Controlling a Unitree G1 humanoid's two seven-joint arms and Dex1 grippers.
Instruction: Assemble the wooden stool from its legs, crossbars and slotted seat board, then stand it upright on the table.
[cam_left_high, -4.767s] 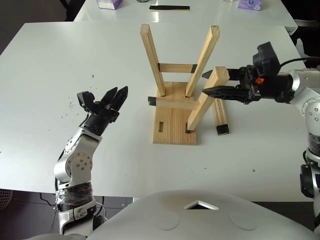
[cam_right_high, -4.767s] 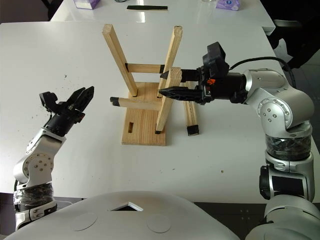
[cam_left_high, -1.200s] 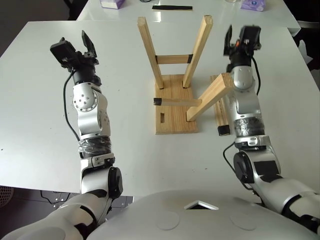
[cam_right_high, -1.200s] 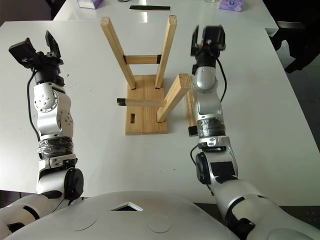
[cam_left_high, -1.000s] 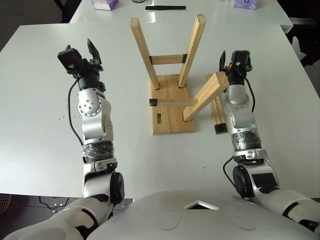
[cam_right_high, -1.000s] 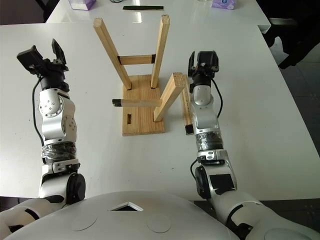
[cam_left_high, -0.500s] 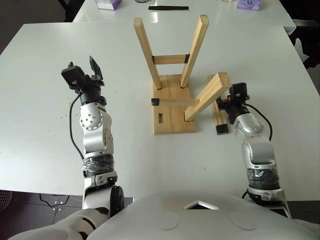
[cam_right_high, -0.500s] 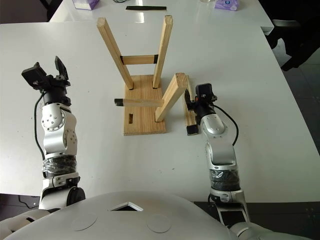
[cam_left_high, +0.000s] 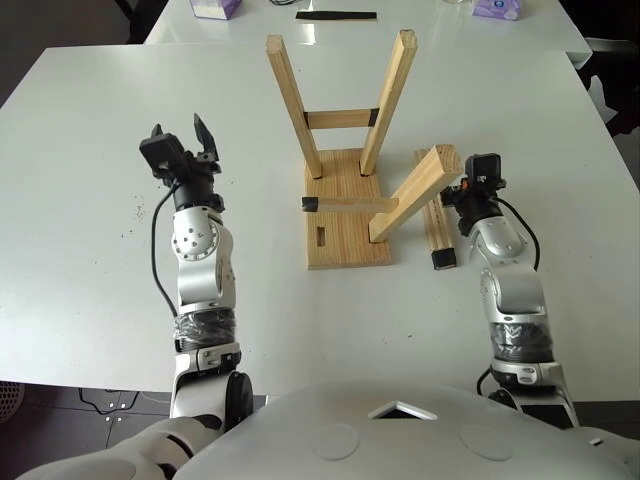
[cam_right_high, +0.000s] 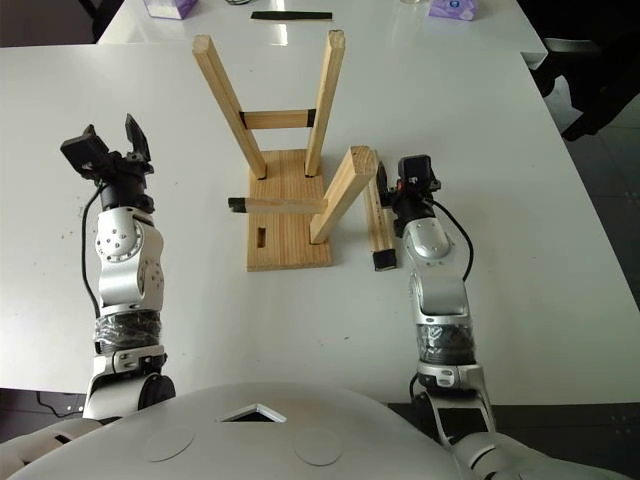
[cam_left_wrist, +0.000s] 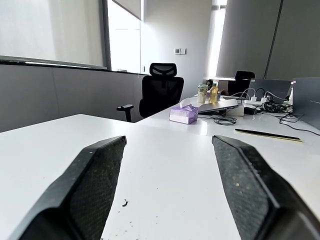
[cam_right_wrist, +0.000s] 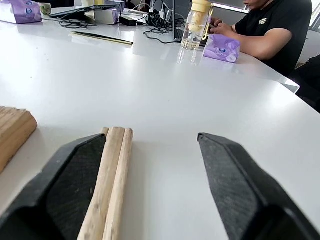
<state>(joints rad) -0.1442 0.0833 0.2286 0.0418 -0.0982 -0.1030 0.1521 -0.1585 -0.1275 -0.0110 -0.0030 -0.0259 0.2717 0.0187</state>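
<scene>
— Which step is being worked?

— Fitting the legs, it is judged. A third leg (cam_left_high: 415, 192) stands seated in the seat board (cam_left_high: 345, 245), just left of the right gripper (cam_right_wrist: 150, 137), which is spread and empty. A loose leg (cam_right_wrist: 112, 190) lies just to its left and should be grasped next.

— And the left gripper (cam_left_wrist: 169, 138)?

— Spread too, with nothing held and the stool well off to its right.

— What has changed?

— The third leg's top has been released, the right gripper lowered and the left arm raised.

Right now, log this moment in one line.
left gripper: open, empty; right gripper: open, beside loose piece; seat board: three legs upright
</scene>
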